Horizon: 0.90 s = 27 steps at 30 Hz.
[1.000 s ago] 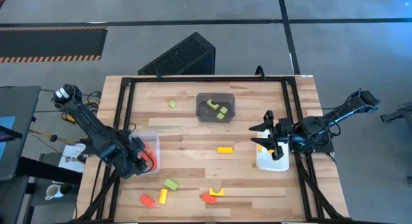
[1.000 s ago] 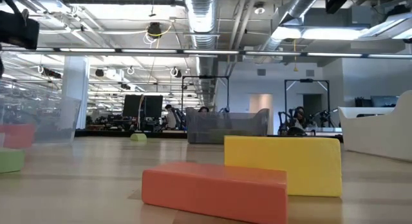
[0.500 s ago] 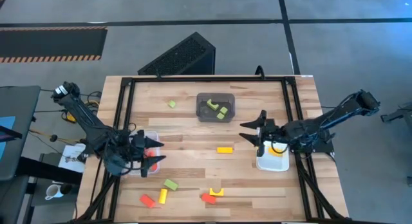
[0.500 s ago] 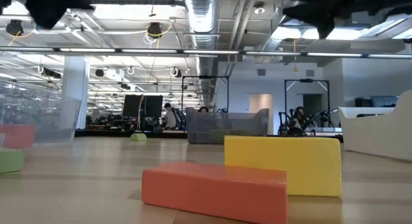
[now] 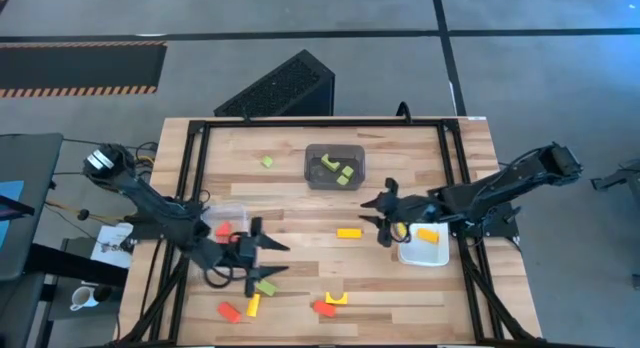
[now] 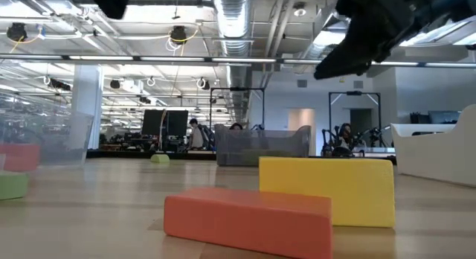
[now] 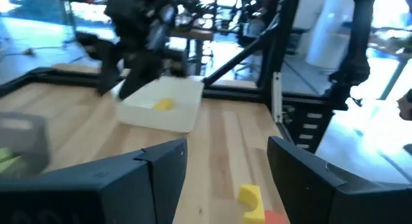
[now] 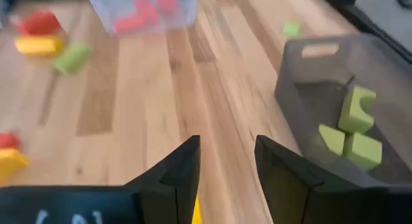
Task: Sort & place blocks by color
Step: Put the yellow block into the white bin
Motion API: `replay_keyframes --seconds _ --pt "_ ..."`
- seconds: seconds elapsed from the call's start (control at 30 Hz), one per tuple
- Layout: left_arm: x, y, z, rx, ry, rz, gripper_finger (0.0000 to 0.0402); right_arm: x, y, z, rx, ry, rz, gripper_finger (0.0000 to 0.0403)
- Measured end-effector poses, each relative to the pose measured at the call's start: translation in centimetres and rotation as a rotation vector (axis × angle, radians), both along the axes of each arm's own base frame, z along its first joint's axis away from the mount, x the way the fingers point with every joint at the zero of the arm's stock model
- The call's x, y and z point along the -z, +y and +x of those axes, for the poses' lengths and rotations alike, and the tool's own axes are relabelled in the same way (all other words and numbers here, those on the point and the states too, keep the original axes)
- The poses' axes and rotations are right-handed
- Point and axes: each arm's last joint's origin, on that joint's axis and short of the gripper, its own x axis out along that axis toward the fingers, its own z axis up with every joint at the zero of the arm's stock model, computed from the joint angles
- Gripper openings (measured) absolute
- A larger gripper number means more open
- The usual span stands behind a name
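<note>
Blocks scattered on wooden bench (image 5: 300,203), no readable writing or brand anywhere. High view: three bins — clear bin (image 5: 222,220) left with red pieces, dark grey bin (image 5: 335,165) at centre back with three green blocks, white bin (image 5: 425,243) right with two yellow blocks. Loose on bench: green cube (image 5: 267,162) near back, yellow bar (image 5: 348,232) mid-bench with long axis left-right, green block (image 5: 265,287), red bar (image 5: 229,311) lying diagonal, yellow bar standing front-back (image 5: 253,305), red block plus yellow arch (image 5: 334,299) at front. Left gripper (image 5: 268,256) over front-left cluster, fingers apart, empty. Right gripper (image 5: 375,212) between yellow bar and white bin, fingers apart, empty.

Low view: red bar (image 6: 248,220) nearest, long axis across, yellow block (image 6: 327,190) just behind it; green cube (image 6: 159,159) far back.

Left wrist view: fingers (image 7: 161,166) spread, white bin (image 7: 161,106) with yellow block ahead.

Right wrist view: fingers (image 8: 183,166) parted, nothing between; grey bin (image 8: 309,95) holds three green blocks.
</note>
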Motion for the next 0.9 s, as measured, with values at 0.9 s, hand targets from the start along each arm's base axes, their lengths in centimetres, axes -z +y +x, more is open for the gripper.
replay_keyframes --seconds 0.9 --pt "1.2 1.8 3.8 0.153 -0.098 -0.028 0.0187 9.0 0.9 8.3 -0.088 0.582 0.037 0.0271"
